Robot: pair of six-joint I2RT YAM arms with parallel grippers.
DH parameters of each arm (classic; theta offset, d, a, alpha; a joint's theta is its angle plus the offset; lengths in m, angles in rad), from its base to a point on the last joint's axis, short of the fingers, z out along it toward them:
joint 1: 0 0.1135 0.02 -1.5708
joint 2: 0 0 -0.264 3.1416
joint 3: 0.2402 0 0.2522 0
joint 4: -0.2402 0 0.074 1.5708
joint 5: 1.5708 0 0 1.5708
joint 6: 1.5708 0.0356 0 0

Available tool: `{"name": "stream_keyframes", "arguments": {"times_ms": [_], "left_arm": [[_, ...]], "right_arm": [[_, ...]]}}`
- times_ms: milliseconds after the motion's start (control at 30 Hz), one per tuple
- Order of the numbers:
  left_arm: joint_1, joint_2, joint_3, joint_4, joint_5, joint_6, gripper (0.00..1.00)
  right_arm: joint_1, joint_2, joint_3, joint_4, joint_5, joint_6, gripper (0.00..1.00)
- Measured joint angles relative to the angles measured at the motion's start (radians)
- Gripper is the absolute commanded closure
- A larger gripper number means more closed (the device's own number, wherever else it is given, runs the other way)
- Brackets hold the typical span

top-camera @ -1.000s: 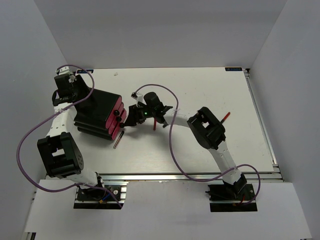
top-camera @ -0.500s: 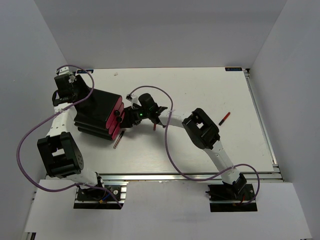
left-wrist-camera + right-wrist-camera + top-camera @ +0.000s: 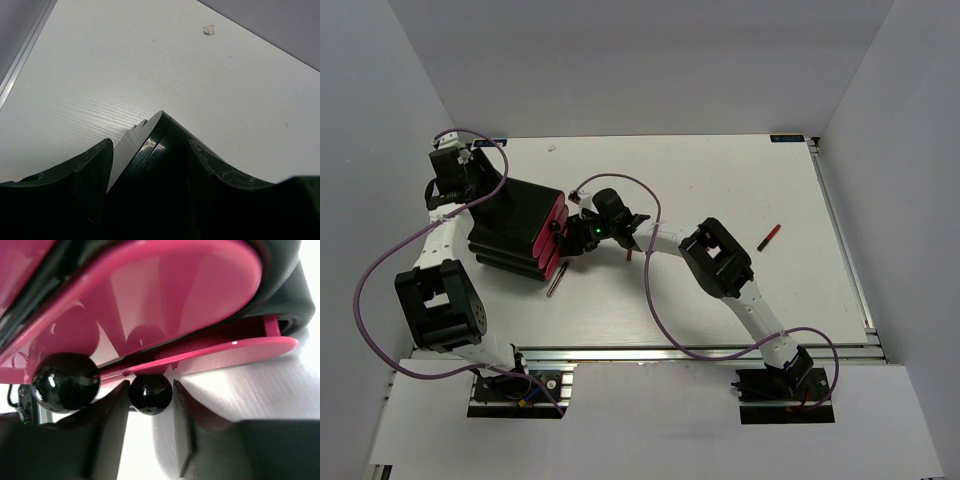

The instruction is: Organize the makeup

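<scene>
The table [image 3: 150, 75] has a matt white top with a fine, wood-like grain, and a brushed metal rail [image 3: 670, 352] edges its near side. The box [image 3: 165, 165] is glossy black plastic. Its drawers [image 3: 175, 285] are smooth, shiny pink plastic, and their round black knobs [image 3: 150, 392] gleam like polished beads. The red stick [image 3: 769, 236] is too small to judge its finish.

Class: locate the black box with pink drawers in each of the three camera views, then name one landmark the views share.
Top external: black box left of centre, pink drawer fronts facing the right claw.
Left wrist: the box's dark corner fills the bottom middle.
Right wrist: pink fronts across the top, a small knob gripped by the claw.
Shared landmark: the white table.
</scene>
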Motion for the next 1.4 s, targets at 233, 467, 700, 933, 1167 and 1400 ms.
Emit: {"name": "stream_keyframes", "arguments": {"times_ms": [233, 467, 700, 933, 1167, 1400], "left_arm": [[0.000, 0.000, -0.001, 0.003, 0.000, -0.001, 0.31], [0.002, 0.006, -0.001, 0.010, 0.006, -0.005, 0.31], [0.007, 0.007, -0.006, 0.012, 0.029, -0.016, 0.31], [0.011, 0.006, -0.017, 0.026, 0.048, -0.026, 0.31], [0.013, 0.007, -0.016, 0.021, 0.057, -0.037, 0.29], [0.013, 0.008, 0.011, -0.035, 0.057, -0.066, 0.24]], "right_arm": [[0.003, 0.000, 0.004, 0.002, 0.000, -0.001, 0.87], [-0.005, -0.029, -0.068, 0.060, 0.010, -0.012, 1.00], [-0.021, -0.121, -0.222, 0.097, 0.019, -0.035, 1.00], [-0.028, -0.144, -0.260, 0.108, 0.016, -0.048, 1.00], [-0.038, -0.161, -0.284, 0.100, -0.006, -0.086, 0.39], [-0.063, -0.243, -0.379, 0.064, -0.048, -0.197, 0.34]]}}
